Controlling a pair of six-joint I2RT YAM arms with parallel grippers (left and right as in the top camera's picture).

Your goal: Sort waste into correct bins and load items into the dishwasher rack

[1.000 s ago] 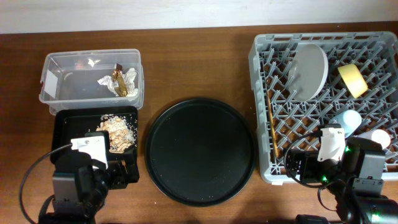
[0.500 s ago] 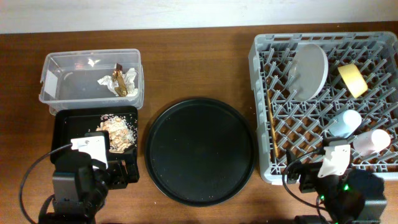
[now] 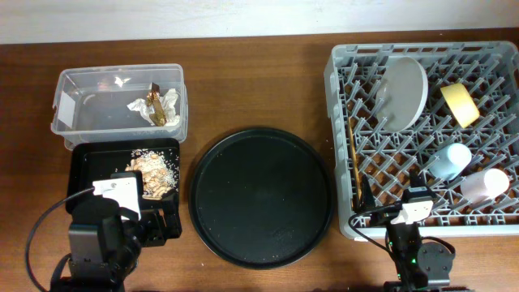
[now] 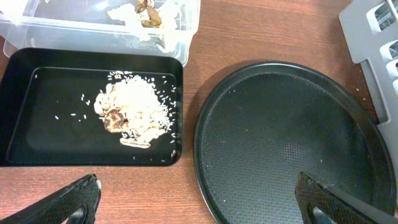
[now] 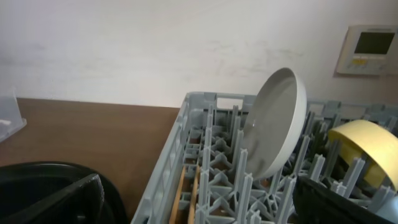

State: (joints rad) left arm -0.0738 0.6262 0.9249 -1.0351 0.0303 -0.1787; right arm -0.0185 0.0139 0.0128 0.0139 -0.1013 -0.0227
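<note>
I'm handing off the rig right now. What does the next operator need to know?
Left gripper: open, empty, near the black tray.
Right gripper: open, empty, by the front edge of the rack.
Waste: tissue and wrapper are in the tub; scraps are in the black tray.
In the rack: plate upright, bowl, blue cup, pink cup, chopsticks.
Done: sorting and loading look complete.
Left: nothing visible; probably just park the arms.

Tub [image 3: 85, 109] behind shallow tray [image 3: 78, 174], left; round tray [image 3: 259, 195] centre; rack [image 3: 335, 138] right.
</note>
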